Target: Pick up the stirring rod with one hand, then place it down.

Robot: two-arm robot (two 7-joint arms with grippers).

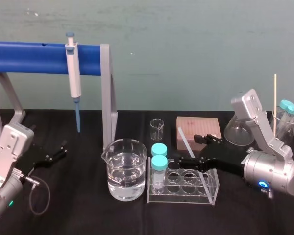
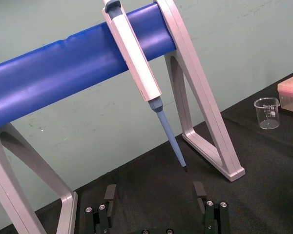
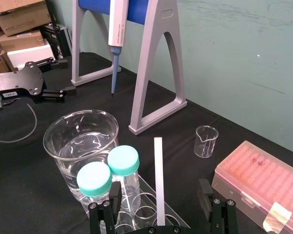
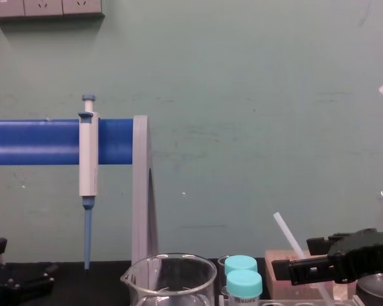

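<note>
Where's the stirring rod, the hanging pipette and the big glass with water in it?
stirring rod (image 3: pixel 159 175): right wrist view, middle of its shaft.
pipette (image 1: pixel 74 73): head view, its white body.
beaker (image 1: pixel 137 169): head view, its glass wall.

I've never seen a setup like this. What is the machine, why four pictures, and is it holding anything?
It is a robot with two arms, each ending in a black hand. One picture comes from a camera on its head, one from its chest, one from each wrist. On the table stand a beaker of water, a clear rack with two teal-capped tubes, a small beaker, a pink box and a blue stand with a hanging pipette. The right hand is open, its fingers either side of the tilted stirring rod, not gripping it. The left hand rests open at the left, idle.
</note>
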